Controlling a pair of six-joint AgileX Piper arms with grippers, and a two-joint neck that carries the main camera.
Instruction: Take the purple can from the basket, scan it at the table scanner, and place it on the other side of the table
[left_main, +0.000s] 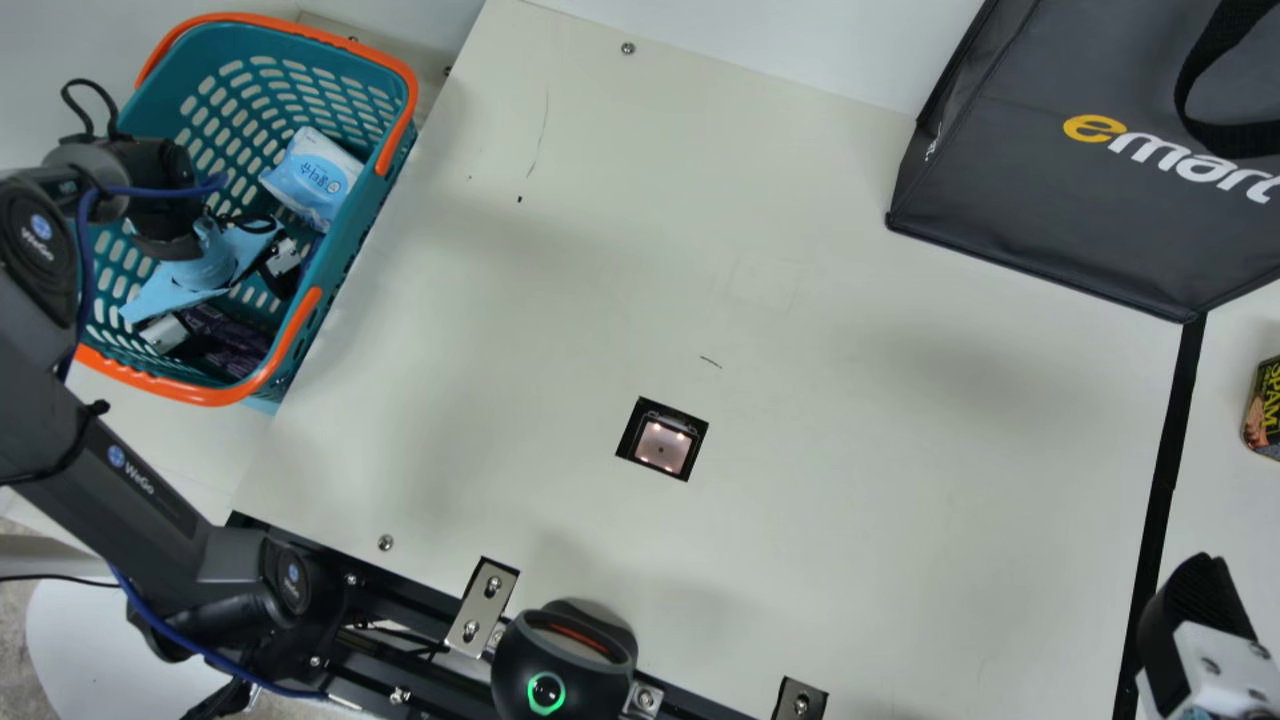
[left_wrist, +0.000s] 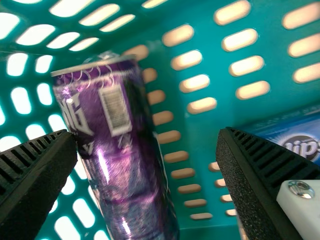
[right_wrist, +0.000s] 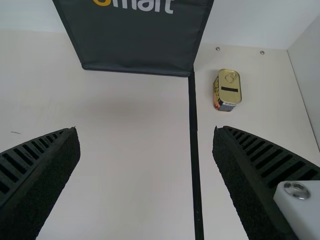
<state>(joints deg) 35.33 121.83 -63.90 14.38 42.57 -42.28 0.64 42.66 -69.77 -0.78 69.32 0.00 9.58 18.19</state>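
Note:
In the main view my left gripper (left_main: 226, 298) is down inside the basket (left_main: 372, 232), near the purple can (left_main: 232, 342) at its lower end. The left wrist view has the gripper (left_wrist: 146, 134) open, with the purple can (left_wrist: 116, 145) slanting partly between its fingers, close beside one of them. Part of the can's length is out of that view. My right gripper (left_main: 1198, 585) is at the main view's lower right corner; in the right wrist view the gripper (right_wrist: 146, 132) stands open above the table, holding nothing. The table scanner (left_main: 661, 443) is a lit square window in the tabletop.
A blue-white packet (left_main: 312, 178) shares the basket. A dark bag (left_main: 1040, 190) stands at the back right, and a SPAM tin (left_main: 1266, 408) lies beyond the black strip (left_main: 1166, 480). A round black device (left_main: 565, 662) sits at the front edge.

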